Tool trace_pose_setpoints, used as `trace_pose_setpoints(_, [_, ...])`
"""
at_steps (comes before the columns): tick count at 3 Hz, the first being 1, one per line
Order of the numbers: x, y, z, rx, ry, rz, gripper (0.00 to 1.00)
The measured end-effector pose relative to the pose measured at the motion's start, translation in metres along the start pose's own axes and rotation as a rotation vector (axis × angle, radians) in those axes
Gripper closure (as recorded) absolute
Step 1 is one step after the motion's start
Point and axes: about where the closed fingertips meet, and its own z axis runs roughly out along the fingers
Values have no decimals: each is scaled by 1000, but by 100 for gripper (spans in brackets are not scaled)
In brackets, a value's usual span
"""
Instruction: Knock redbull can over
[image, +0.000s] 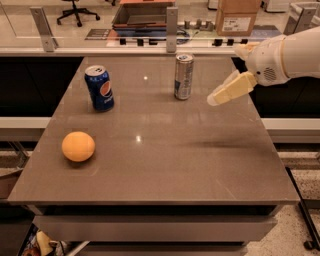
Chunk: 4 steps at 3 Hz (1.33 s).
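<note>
The redbull can (183, 76) is slim and silver-grey with bluish markings. It stands upright at the far middle of the brown table (165, 160). My gripper (216, 98) comes in from the right on a white arm and hangs above the table, just right of the can and a little nearer. A small gap separates it from the can.
A dark-blue Pepsi can (100, 88) stands upright at the far left. An orange (78, 146) lies at the near left. A glass rail with metal posts (171, 29) runs behind the table's far edge.
</note>
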Motion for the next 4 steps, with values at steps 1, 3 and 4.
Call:
trace_pose_setpoints(1, [12, -4, 23, -20, -33, 83, 0])
trace_pose_setpoints(3, [16, -6, 37, -32, -62, 109, 0])
trace_pose_setpoints(4, [13, -8, 60, -49, -107, 122, 0])
